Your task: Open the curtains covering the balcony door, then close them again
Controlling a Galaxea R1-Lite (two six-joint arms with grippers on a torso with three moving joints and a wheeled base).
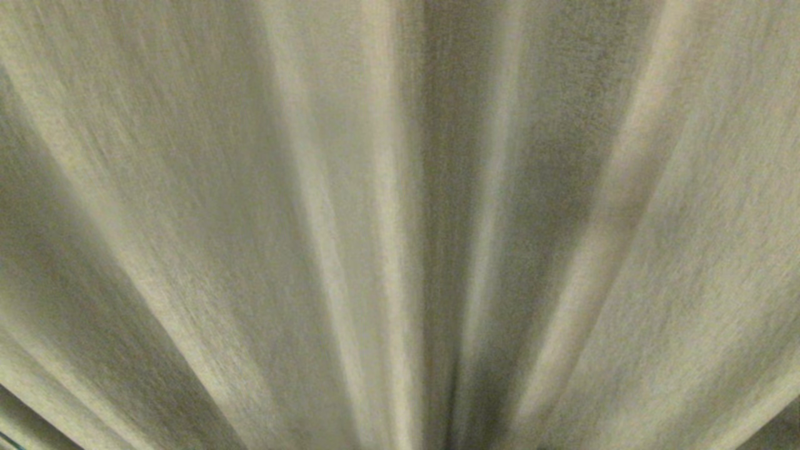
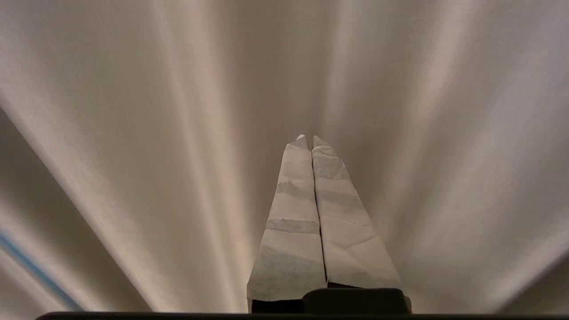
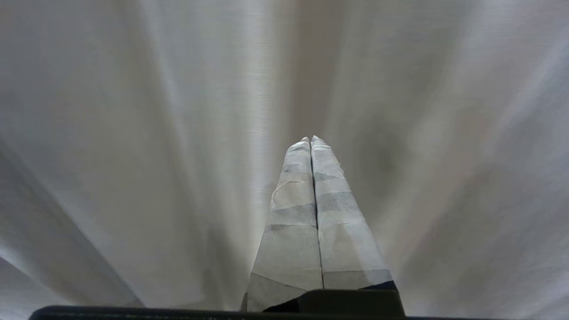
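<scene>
Beige curtains (image 1: 250,219), left gripper (image 2: 309,138) and right gripper (image 3: 310,138) fingers pressed together, empty

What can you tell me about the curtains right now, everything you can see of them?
The curtains fill all three views: beige-tan woven fabric hanging in deep vertical folds, light ridges alternating with shadowed valleys, one dark fold near the head view's centre. They look drawn shut; no glass or door frame shows. The left gripper and right gripper both point at the fabric with fingers shut on nothing; whether either tip touches the cloth cannot be told.
</scene>
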